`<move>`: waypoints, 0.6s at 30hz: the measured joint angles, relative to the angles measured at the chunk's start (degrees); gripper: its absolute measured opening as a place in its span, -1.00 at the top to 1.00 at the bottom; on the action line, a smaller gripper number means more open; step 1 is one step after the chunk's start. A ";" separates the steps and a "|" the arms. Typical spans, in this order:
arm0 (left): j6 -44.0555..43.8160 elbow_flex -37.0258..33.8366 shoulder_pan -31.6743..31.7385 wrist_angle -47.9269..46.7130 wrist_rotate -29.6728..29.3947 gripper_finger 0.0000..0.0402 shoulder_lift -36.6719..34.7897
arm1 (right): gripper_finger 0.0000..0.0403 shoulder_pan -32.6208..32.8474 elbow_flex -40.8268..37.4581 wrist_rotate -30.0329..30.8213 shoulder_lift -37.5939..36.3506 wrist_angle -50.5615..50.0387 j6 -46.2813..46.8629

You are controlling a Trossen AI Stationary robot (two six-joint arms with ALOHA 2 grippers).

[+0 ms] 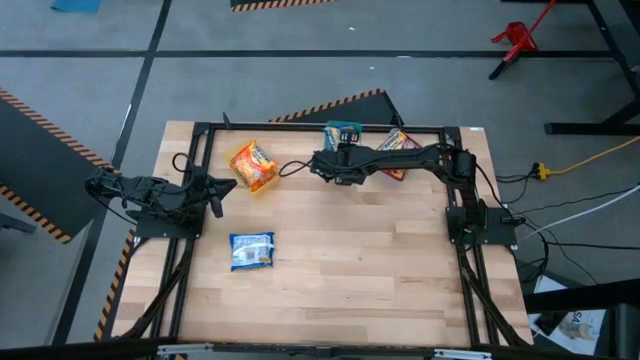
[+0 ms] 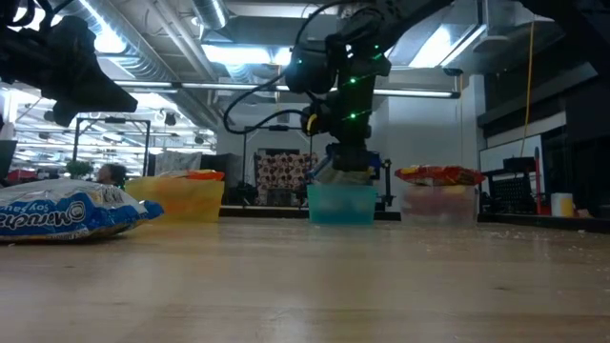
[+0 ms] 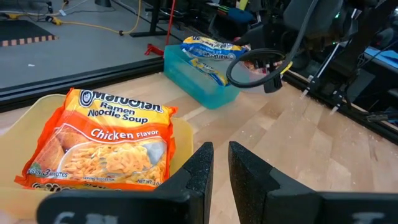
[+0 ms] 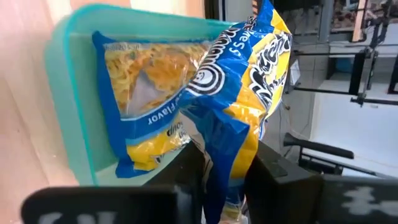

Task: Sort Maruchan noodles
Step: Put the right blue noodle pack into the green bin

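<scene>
Here the right gripper reaches over the teal bin at the table's far edge, its fingers pinched narrow on a blue-and-yellow noodle packet that hangs crumpled above another blue packet lying in that bin. The left gripper waits near the table's left side with its fingers almost together, holding nothing. An orange chicken packet lies in the yellow bin just ahead of it. A blue-and-white packet lies loose on the wooden table. Red packets fill the clear bin beside the teal one.
</scene>
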 joint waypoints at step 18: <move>-0.17 0.02 0.01 0.02 -0.04 0.78 0.02 | 0.67 -4.53 0.00 -11.75 0.00 0.15 -1.24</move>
